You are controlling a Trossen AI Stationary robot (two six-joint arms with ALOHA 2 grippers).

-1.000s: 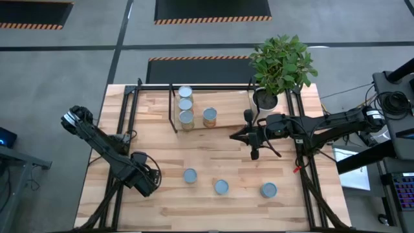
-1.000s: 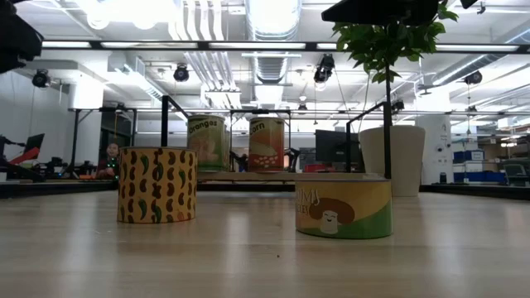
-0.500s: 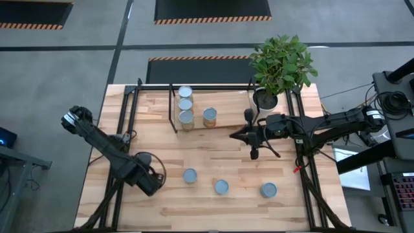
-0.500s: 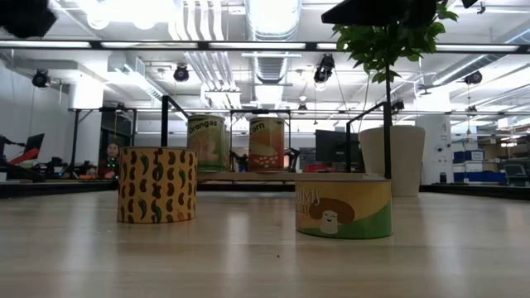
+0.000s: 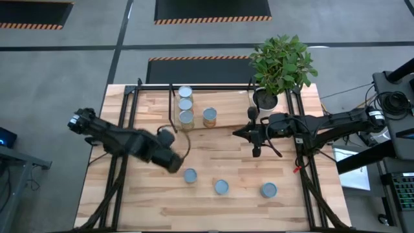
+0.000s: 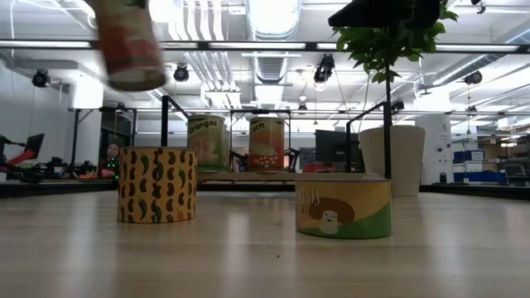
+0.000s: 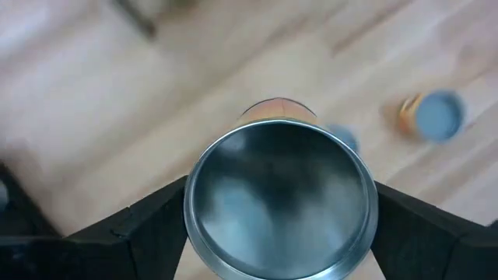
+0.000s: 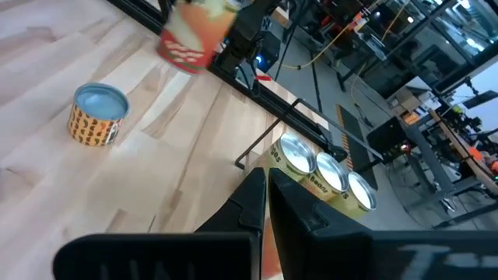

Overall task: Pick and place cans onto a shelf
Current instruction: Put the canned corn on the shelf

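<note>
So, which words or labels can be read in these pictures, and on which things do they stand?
"orangos": on the left can on the shelf; first letters unclear.
"orn": on the can beside it; start cut off.
Mushroom can: lettering too blurred to read.
Bean-patterned can: no words visible.

Light wooden plank tabletop (image 5: 213, 197) on black metal frame. Leafy green plant (image 5: 283, 63) in white round pot (image 5: 264, 99) at far right corner. Grey floor, black mats with orange-striped edges (image 5: 212, 10) beyond. Ceiling ducts, lights (image 6: 273, 15) in low view.
</note>
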